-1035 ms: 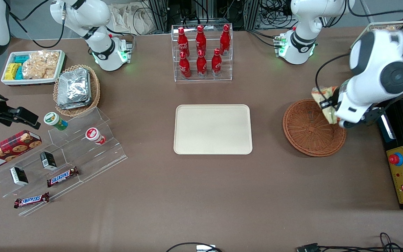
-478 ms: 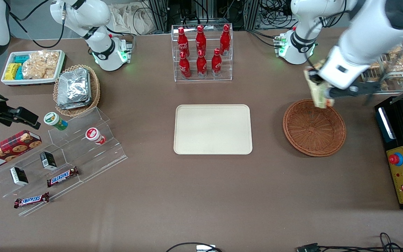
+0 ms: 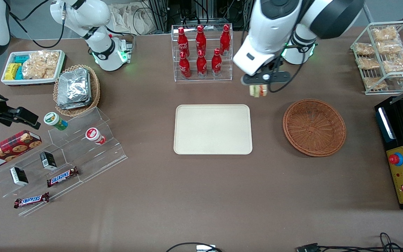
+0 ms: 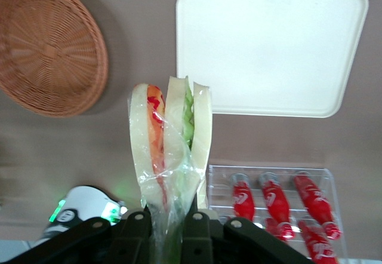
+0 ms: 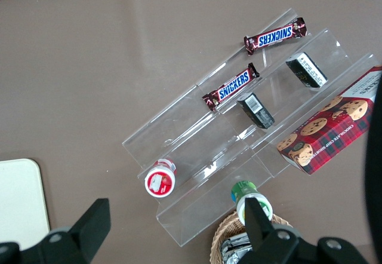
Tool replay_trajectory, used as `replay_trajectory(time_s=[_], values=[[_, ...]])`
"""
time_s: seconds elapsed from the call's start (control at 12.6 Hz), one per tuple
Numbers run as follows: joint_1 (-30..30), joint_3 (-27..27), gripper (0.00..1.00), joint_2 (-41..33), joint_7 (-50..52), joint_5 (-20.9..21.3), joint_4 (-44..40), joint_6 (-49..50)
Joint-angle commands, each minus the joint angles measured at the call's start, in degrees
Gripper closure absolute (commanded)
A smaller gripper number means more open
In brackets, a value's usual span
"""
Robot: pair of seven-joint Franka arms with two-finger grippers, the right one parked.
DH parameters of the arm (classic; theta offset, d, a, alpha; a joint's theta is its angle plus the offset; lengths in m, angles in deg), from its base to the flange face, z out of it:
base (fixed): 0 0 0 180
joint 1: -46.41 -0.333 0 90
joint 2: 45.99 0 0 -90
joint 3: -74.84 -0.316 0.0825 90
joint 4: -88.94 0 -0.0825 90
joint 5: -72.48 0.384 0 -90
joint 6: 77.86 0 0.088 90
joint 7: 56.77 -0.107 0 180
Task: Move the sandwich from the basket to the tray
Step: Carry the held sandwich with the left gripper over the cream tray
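Note:
My left gripper (image 3: 258, 86) hangs in the air between the tray and the basket, a little farther from the front camera than both, and is shut on the sandwich (image 3: 258, 91). In the left wrist view the gripper (image 4: 166, 223) pinches the clear wrap at the narrow end of the sandwich (image 4: 170, 138), whose white bread, orange-red and green layers point away from the wrist. The cream-beige tray (image 3: 212, 129) (image 4: 271, 50) lies bare at the table's middle. The round brown wicker basket (image 3: 314, 126) (image 4: 49, 46) holds nothing.
A clear rack of red bottles (image 3: 201, 52) stands close beside the gripper, farther from the front camera than the tray. A white wire rack of snack packs (image 3: 385, 56) and a black control box (image 3: 402, 168) sit at the working arm's end. Foil packs, snacks and clear steps (image 3: 68, 154) lie toward the parked arm's end.
The left arm has lifted the sandwich out of the basket and carried it sideways toward the tray, from above the basket's rim to the gap between basket and tray.

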Motion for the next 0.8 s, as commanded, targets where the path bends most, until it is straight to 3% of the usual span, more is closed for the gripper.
replay_trajectory(time_s=[0.0,0.08,0.24,0.56,0.72], values=[[-0.53,1.58,1.0,4.34,1.17,0.45,-3.24,-1.08],[-0.53,2.19,1.0,5.47,-0.23,0.79,-1.59,-1.97],[1.31,2.29,1.0,6.8,-3.39,6.13,4.72,-8.27],[1.67,1.85,1.0,7.5,-3.49,12.3,22.91,-29.26],[0.88,0.89,1.0,9.95,-3.49,14.85,27.86,-36.57]])
